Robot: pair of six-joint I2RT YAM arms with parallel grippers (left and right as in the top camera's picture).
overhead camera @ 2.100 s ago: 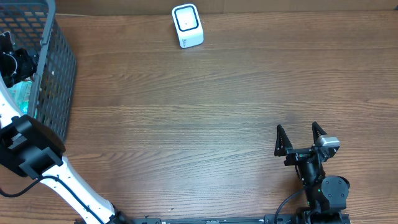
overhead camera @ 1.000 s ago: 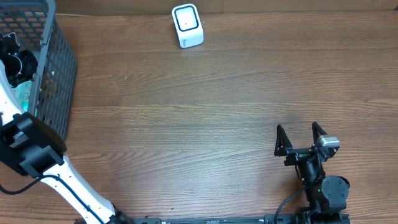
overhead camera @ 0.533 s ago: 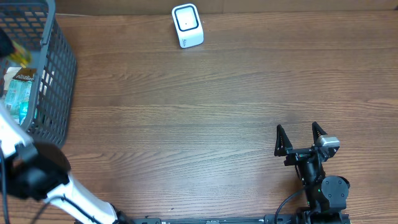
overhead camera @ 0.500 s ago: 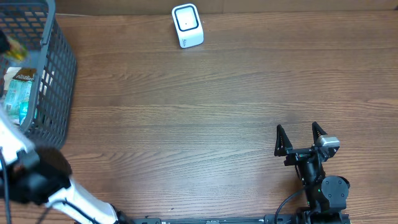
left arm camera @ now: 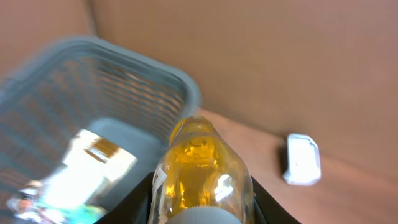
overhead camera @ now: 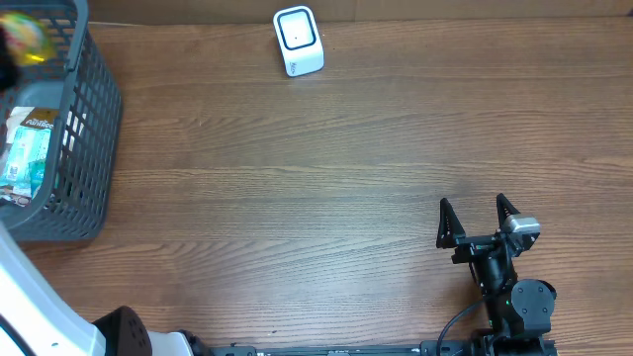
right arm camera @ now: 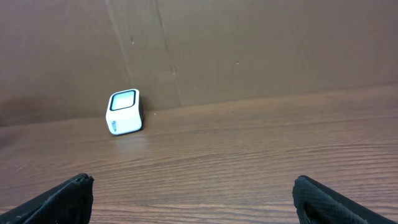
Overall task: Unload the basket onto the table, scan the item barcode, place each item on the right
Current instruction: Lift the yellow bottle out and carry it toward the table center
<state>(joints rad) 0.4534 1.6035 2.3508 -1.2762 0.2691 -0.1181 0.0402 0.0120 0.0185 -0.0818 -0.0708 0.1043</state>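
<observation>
- Amber liquid in a clear bottle (left arm camera: 200,158). The left end effector (left arm camera: 199,202) is clamped on it, with a dark finger pressed to each side.
- The bottle hangs in the air over the grey mesh basket (overhead camera: 94,109), near its far rim. In the overhead view it is only a yellow blur at the top-left corner.
- The side grip seems chosen to leave most of the bottle's body bare for reading. No barcode or label shows in any view, so I cannot tell which way it faces.
- A pale packet (overhead camera: 25,148) lies flat on the basket floor, untouched and well below the bottle.
- The white scanner (overhead camera: 298,40) stands at the far edge of the wooden counter (overhead camera: 297,198), close to the brown wall. Its dark-rimmed window faces up and toward the arms, probably so an item can be presented from above or in front.
- The scanner is well apart from the bottle, off to its right, with bare counter between them.
- The right end effector (overhead camera: 480,220) rests near the counter's front edge, fingers wide apart and holding nothing. It looks parked clear of the route to the scanner.
- Judged stage: item picked, scan not yet done. Next comes carrying the bottle across and turning it until the code meets the window.
</observation>
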